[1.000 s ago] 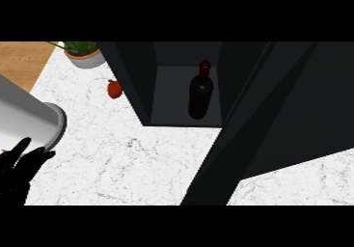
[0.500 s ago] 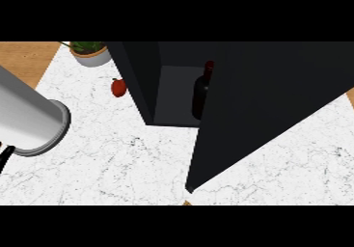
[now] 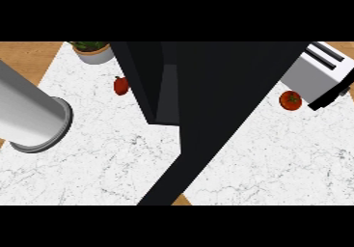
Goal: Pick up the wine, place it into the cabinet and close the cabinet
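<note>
A grey cylindrical container stands on the marble worktop (image 3: 101, 169) at the left, and neither hand shows, so their state cannot be told. Closing well means swinging the cabinet door (image 3: 215, 111) fully flush. Beyond it, the wine visible inside half a second ago is now hidden, and a tomato (image 3: 290, 100) and toaster (image 3: 318, 72) have appeared

we are looking down at a white marble counter (image 3: 101, 173) with thin grey lines running through it. brown wood floor (image 3: 22, 58) is showing past its left edge. a potted plant (image 3: 94, 50) is sitting at the top left, and a small red fruit (image 3: 121, 85) is lying near it. at the right a silver toaster (image 3: 323, 75) is standing, with a red tomato (image 3: 290, 100) lying just beside it.
</note>
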Controlling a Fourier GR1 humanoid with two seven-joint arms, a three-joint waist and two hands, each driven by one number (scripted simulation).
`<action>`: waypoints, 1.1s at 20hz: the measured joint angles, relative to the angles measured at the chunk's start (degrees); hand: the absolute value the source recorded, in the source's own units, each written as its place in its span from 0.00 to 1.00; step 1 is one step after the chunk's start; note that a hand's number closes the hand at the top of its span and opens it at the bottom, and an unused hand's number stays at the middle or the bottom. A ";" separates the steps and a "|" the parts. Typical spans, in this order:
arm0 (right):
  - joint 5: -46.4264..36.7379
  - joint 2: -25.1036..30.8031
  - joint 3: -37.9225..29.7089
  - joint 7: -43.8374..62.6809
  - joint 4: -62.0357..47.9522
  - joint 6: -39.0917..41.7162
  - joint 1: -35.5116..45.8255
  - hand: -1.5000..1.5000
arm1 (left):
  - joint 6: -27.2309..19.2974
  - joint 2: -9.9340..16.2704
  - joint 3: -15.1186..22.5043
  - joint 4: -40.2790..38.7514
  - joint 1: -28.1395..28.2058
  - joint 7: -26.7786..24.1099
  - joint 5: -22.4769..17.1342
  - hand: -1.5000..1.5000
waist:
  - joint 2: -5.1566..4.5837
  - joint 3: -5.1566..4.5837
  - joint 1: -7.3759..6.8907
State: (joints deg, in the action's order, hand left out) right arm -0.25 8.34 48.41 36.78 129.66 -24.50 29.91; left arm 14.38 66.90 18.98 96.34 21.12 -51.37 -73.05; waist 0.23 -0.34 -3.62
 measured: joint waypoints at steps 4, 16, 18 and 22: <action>0.84 -5.14 -5.42 -0.30 -11.32 -2.78 10.01 1.00 | 2.39 1.28 -2.28 -1.12 1.57 0.84 -0.71 0.00 | -0.18 0.05 -0.39; 15.58 -7.97 -22.09 -11.05 -42.31 6.77 31.04 1.00 | 8.40 0.86 -8.74 -6.08 6.33 3.26 0.33 0.00 | -0.57 0.26 0.02; 19.80 -8.11 -23.24 -10.84 -45.59 11.00 33.03 1.00 | 8.45 0.65 -9.60 -6.12 5.71 4.07 0.24 0.00 | -0.69 0.27 0.11; 27.75 -8.03 -22.91 -7.93 -50.98 23.18 34.31 1.00 | 8.94 0.34 -10.75 -5.90 5.24 5.42 0.04 0.00 | -0.96 0.26 -0.18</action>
State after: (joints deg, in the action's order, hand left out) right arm 27.49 0.31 25.50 28.84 78.68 -1.32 64.22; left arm 23.32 67.24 8.23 90.44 26.36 -45.96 -73.01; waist -0.73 -0.08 -3.80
